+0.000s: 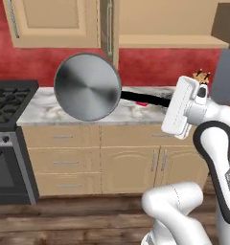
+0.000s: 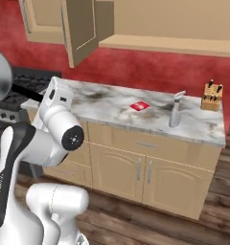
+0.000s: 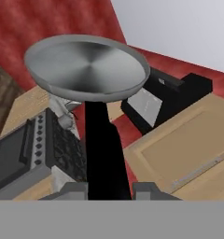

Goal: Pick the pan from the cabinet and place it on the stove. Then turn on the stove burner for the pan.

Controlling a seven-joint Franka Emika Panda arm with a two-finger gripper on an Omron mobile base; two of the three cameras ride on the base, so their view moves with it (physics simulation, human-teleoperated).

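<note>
Left base view: open cabinet (image 1: 109,28) door above pan (image 1: 87,86)

The arm reaches level to its left, claw (image 3: 109,190) clamped around a black handle (image 3: 104,149)

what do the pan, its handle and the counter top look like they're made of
Pan: looks like brushed steel, silver with a radial sheen spreading from its centre.
Handle: matt black, no shine; plastic or coated metal, hard to tell.
Counter top: looks like polished marble or stone, white with grey veining.
All rendered, so these are only looks.
</note>
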